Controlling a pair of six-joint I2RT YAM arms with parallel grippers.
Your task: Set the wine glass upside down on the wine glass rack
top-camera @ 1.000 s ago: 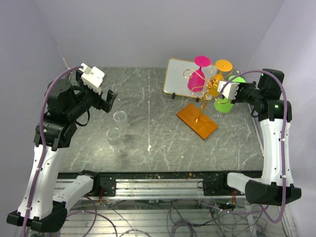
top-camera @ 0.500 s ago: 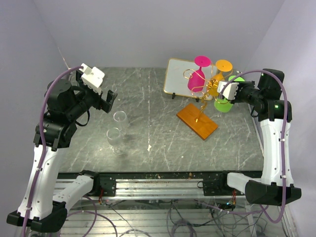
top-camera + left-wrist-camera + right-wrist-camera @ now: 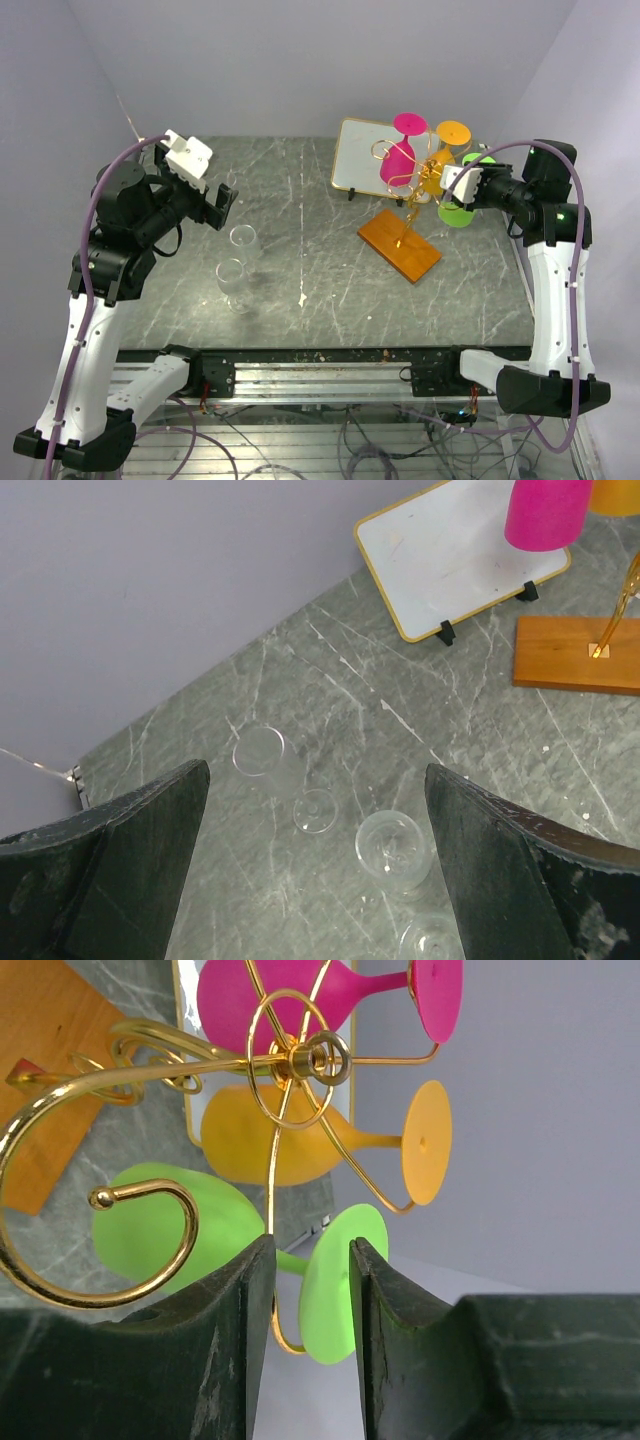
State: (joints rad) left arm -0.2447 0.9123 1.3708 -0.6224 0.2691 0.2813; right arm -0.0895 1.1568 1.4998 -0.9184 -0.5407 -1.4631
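Observation:
The gold wire wine glass rack [image 3: 418, 190] stands on its orange-brown wooden base [image 3: 400, 245] at the back right. A pink glass [image 3: 398, 160] and an orange glass [image 3: 445, 150] hang on it upside down. My right gripper [image 3: 452, 185] is at the rack's right side. In the right wrist view its narrowly parted fingers [image 3: 311, 1245] open at the foot of the green wine glass [image 3: 150, 1225], whose stem sits in a gold wire arm [image 3: 290, 1060]. My left gripper [image 3: 222, 203] is open and empty above clear glasses [image 3: 395, 850].
Two clear wine glasses [image 3: 243, 240] [image 3: 232, 280] stand at the left of the marble table [image 3: 320, 270]. A gold-framed white panel [image 3: 358, 160] leans behind the rack. Purple walls close in the back and sides.
My right gripper has edged a little to the left toward the rack's post. The left arm and the clear glasses have not moved.

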